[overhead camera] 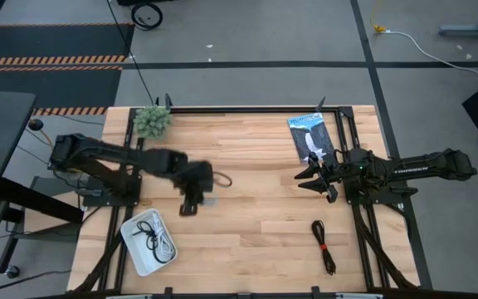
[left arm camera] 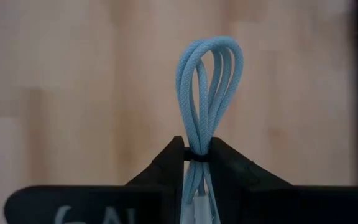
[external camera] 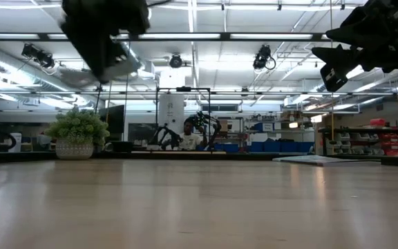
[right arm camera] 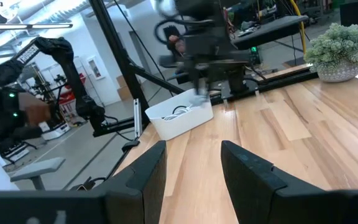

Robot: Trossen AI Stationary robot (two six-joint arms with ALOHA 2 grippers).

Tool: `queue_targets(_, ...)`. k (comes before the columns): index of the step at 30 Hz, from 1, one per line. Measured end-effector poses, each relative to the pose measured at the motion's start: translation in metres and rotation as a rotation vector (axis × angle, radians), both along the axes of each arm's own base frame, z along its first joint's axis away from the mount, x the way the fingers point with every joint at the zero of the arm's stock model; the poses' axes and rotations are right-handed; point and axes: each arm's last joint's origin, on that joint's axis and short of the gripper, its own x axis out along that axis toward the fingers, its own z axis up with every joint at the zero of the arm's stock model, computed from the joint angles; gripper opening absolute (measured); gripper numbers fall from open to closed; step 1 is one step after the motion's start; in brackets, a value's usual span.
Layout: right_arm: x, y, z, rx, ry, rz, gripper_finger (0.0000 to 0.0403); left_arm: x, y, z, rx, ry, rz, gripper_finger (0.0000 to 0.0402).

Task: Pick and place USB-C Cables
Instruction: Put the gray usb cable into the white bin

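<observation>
My left gripper (overhead camera: 194, 198) is above the table's left half, well off the wood, shut on the pale blue-grey coiled cable (left arm camera: 207, 81). The cable's loop (overhead camera: 221, 178) sticks out toward the table's right. The black cable with a red tie (overhead camera: 324, 246) lies flat on the wood near the front right. A white cable (overhead camera: 163, 246) and a plain black cable (overhead camera: 148, 235) lie in the white tray (overhead camera: 131, 247). My right gripper (overhead camera: 312, 178) hovers open over the right half, touching nothing. My left gripper pinches the pale blue-grey cable between its two fingers, across the gathered strands at a dark tie (left arm camera: 197, 154). Several strands of the coil run through the hold. The loop (left arm camera: 219, 56) reaches out beyond the fingertips, and the cable is lifted clear of the table.
A flat black-and-blue packet (overhead camera: 309, 137) lies at the far right of the table, beside my right gripper. A fuzzy green plant ball (overhead camera: 152, 121) stands at the far left corner. The white tray (right arm camera: 179, 116) sits at the near left edge. Bare wood spans the middle.
</observation>
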Motion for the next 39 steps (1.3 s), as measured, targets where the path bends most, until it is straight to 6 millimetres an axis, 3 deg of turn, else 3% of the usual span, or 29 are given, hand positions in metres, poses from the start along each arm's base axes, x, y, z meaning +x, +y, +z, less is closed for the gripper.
queue_targets(6,0.0,0.0,0.0,0.0,-0.001,0.0,0.0159,-0.027,-0.062,0.004,-0.066,0.132,0.023,0.0063)
queue_targets(11,0.0,0.0,0.0,0.0,0.0,0.0,0.0159,-0.059,-0.096,0.0,0.028,0.278,-0.028,0.0066)
queue_targets(17,0.0,0.0,0.0,0.0,0.0,0.0,0.0159,-0.092,-0.119,-0.003,0.134,0.391,-0.171,0.0073)
queue_targets(23,0.0,0.0,0.0,0.0,0.0,0.0,0.0159,-0.109,-0.14,-0.003,0.19,0.351,-0.245,0.0079)
queue_targets(27,0.0,0.0,0.0,0.0,0.0,0.0,0.0159,-0.114,-0.15,-0.011,0.21,0.385,-0.272,0.0113)
queue_targets(33,0.0,0.0,0.0,0.0,0.0,0.0,0.0159,-0.116,-0.166,-0.031,0.252,0.461,-0.442,0.018)
queue_targets(39,0.0,0.0,0.0,0.0,0.0,0.0,0.0159,-0.11,-0.165,-0.035,0.289,0.511,-0.39,0.0198)
